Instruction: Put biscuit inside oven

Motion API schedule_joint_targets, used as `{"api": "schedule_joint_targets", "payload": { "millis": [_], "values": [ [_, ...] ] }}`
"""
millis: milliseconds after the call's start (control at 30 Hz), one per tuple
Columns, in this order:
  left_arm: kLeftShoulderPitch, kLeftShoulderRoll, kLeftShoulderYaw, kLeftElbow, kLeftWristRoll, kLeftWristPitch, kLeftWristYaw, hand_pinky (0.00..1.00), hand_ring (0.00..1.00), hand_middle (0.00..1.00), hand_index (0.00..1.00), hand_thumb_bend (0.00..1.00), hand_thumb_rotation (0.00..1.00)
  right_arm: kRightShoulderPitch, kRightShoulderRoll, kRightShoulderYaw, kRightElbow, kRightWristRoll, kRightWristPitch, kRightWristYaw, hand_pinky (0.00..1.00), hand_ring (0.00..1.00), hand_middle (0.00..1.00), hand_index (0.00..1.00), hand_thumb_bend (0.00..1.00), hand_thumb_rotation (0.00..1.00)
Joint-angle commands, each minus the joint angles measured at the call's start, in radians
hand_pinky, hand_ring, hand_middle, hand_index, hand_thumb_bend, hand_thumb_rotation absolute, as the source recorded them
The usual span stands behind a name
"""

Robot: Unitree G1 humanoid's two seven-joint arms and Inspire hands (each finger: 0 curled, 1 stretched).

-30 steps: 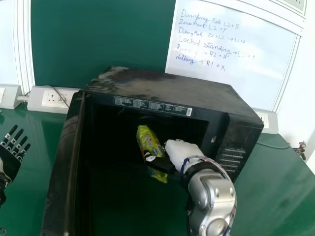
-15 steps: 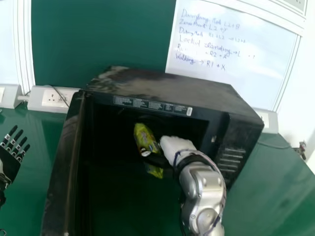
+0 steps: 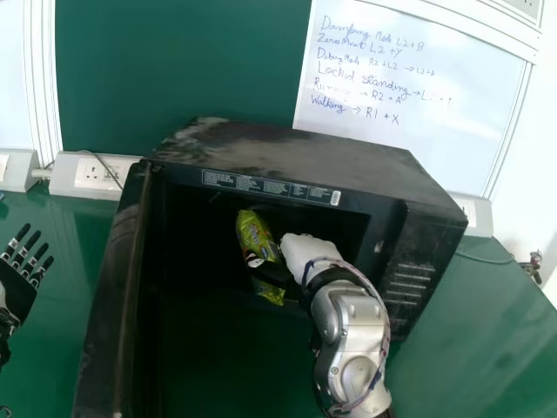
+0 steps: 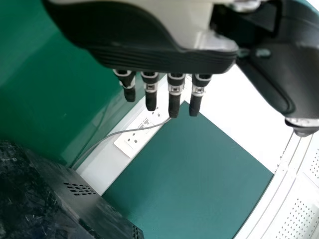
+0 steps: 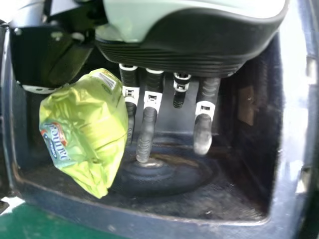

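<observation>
My right hand (image 3: 302, 253) pinches the biscuit packet (image 3: 254, 233) inside the oven (image 3: 287, 155) at twelve o'clock: placing stage. Next, lower and release. My left hand (image 3: 17, 287), fingers extended, is at nine.

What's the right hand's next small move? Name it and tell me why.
Probably to ease the green biscuit packet a little deeper into the microwave oven before letting go. The right hand has the packet pinched between thumb and fingers at the cavity's mouth, the door stands open, and the cavity reaches farther back behind the packet.
</observation>
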Motion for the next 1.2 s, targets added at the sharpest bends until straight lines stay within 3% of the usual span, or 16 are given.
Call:
{"api": "schedule_joint_targets", "payload": {
  "millis": [0,167,233,433,767,933,1000,1100,1167],
  "values": [
    [-0.004,-0.007,-0.008,-0.007,-0.008,-0.001,-0.002,1.0,1.0,0.99,0.98,0.39,0.28,-0.037,-0.014,0.003,0.023,0.02,0.01,-0.043,0.29,0.32,0.47,0.49,0.53,0.0],
    [-0.003,-0.006,-0.007,-0.004,-0.006,-0.002,-0.007,1.0,1.0,0.99,0.98,0.38,0.28,-0.071,-0.021,0.021,0.07,0.022,0.038,-0.072,0.26,0.3,0.47,0.49,0.53,0.0],
    [-0.003,-0.005,-0.005,0.001,-0.008,-0.001,-0.009,1.0,1.0,0.99,0.98,0.39,0.28,-0.086,-0.019,0.026,0.091,0.025,0.058,-0.081,0.26,0.3,0.47,0.67,0.55,0.0],
    [-0.006,-0.007,-0.005,0.003,-0.008,-0.002,-0.003,1.0,1.0,0.99,0.98,0.4,0.26,-0.138,-0.015,0.039,0.167,0.062,0.09,-0.134,0.22,0.27,0.47,0.78,0.56,0.0],
    [0.003,-0.01,-0.009,0.0,0.001,-0.011,-0.02,1.0,1.0,0.99,0.98,0.39,0.27,-0.225,-0.015,0.067,0.321,0.17,0.112,-0.233,0.16,0.23,0.47,0.73,0.56,0.0],
    [0.004,-0.01,-0.009,-0.001,0.003,-0.012,-0.021,1.0,1.0,0.99,0.98,0.4,0.28,-0.255,-0.016,0.089,0.373,0.203,0.129,-0.267,0.14,0.21,0.47,0.76,0.56,0.0],
    [0.003,-0.012,-0.008,-0.006,0.0,-0.011,-0.015,1.0,1.0,0.99,0.98,0.39,0.28,-0.265,-0.016,0.095,0.391,0.218,0.136,-0.282,0.14,0.21,0.47,0.76,0.56,0.0],
    [0.002,-0.013,-0.008,-0.005,-0.001,-0.014,-0.021,1.0,1.0,0.99,0.97,0.38,0.29,-0.276,-0.018,0.101,0.403,0.24,0.144,-0.305,0.22,0.29,0.47,0.73,0.56,0.0],
    [0.0,-0.014,-0.006,-0.001,-0.006,-0.013,-0.023,1.0,1.0,0.99,0.97,0.38,0.29,-0.278,-0.025,0.101,0.4,0.262,0.142,-0.315,0.22,0.29,0.47,0.72,0.56,0.0]
  ]
}}
